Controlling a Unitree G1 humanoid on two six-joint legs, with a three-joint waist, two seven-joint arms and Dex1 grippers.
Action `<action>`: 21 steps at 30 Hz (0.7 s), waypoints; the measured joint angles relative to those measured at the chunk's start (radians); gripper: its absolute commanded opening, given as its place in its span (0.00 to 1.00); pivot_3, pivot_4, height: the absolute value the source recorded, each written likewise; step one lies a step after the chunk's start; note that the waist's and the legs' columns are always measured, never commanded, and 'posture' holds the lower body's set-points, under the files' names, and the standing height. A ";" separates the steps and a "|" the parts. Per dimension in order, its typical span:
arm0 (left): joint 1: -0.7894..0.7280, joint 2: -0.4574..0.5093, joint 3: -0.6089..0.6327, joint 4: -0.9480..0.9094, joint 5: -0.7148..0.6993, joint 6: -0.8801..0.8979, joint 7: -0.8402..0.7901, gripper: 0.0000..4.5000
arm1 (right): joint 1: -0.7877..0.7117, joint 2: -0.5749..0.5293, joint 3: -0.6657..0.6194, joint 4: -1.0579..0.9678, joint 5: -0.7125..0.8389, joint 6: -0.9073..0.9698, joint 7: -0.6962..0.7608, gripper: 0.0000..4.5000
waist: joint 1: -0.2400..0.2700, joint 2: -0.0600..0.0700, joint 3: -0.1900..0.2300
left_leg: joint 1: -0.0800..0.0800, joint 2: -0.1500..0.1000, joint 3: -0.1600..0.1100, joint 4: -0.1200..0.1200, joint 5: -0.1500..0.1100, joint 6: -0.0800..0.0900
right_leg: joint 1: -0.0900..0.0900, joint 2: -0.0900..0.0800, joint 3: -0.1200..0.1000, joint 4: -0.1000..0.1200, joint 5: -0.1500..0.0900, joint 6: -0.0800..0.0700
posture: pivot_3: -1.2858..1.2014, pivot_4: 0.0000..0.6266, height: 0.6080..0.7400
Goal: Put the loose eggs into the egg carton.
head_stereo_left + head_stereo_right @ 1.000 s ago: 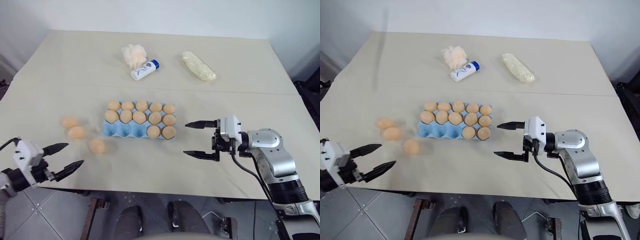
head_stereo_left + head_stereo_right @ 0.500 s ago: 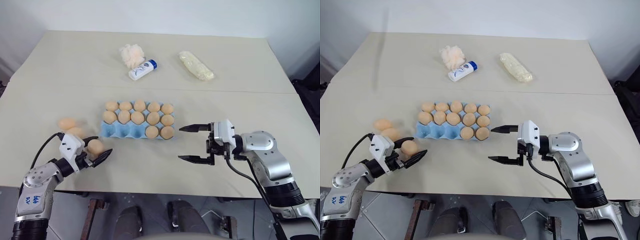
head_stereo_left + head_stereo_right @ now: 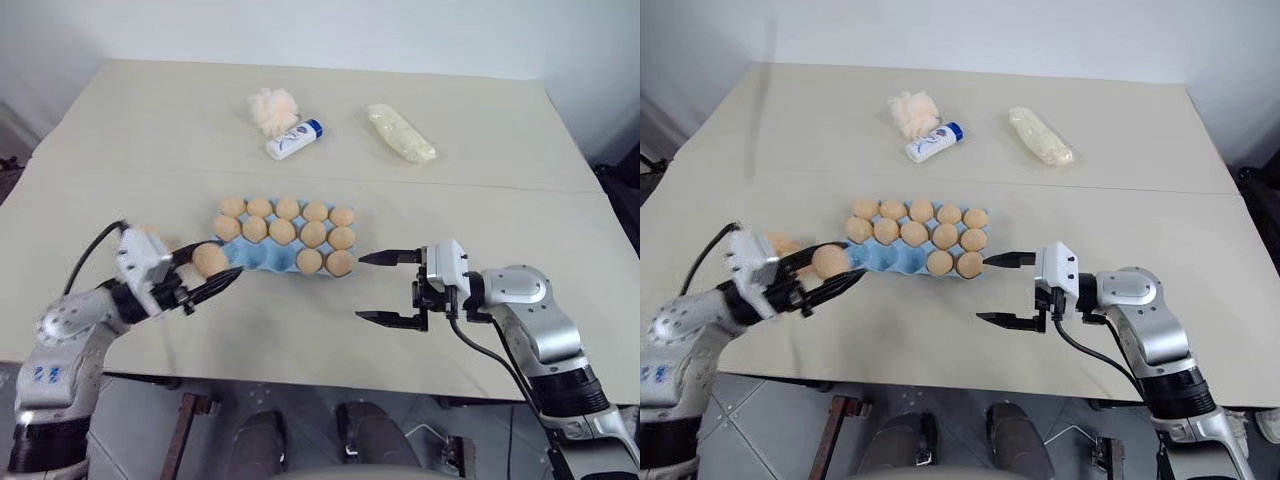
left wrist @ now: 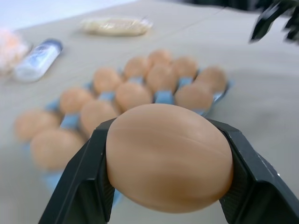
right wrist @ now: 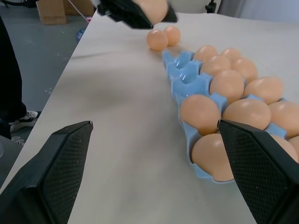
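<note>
Left pincer [image 3: 208,274] pinching smooth oval egg [image 3: 209,259]; right pincer [image 3: 382,288] spread beside moulded blue carton [image 3: 262,259].

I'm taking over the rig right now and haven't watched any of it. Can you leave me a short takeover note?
Left tool: shut on an egg, held off the table by the carton's left end.
Right tool: open, empty, just right of the egg carton.
Done: twelve eggs sit in the carton.
Left: the near row has three empty cups at its left. Seat the held egg, then fetch the two loose eggs lying on the table left of the carton.
</note>
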 measured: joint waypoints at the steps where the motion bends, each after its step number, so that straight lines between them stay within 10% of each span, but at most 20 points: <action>1: -0.035 -0.006 -0.032 0.009 0.009 0.003 0.000 0.54 | -0.001 0.004 0.004 -0.004 0.000 0.001 -0.003 1.00 | -0.001 0.000 0.000 | 0.000 0.000 0.000 0.000 0.000 0.000 | 0.000 0.000 0.000 0.000 0.000 0.000 | 0.52 0.24 1.00; 13: -0.229 -0.116 -0.206 0.286 0.137 -0.059 -0.012 0.54 | 0.028 0.019 0.003 -0.053 -0.008 0.006 -0.081 1.00 | -0.005 0.000 0.000 | -0.002 0.001 0.000 0.004 0.000 0.000 | -0.001 0.001 0.001 0.002 0.001 0.001 | 0.52 0.24 1.00; 21: -0.250 -0.121 -0.209 0.323 0.192 -0.140 -0.011 0.99 | 0.028 0.024 0.003 -0.064 -0.008 0.007 -0.096 1.00 | -0.003 0.000 0.000 | -0.002 0.001 0.000 0.005 0.000 0.000 | -0.001 0.001 0.001 0.003 0.001 0.001 | 0.52 0.24 1.00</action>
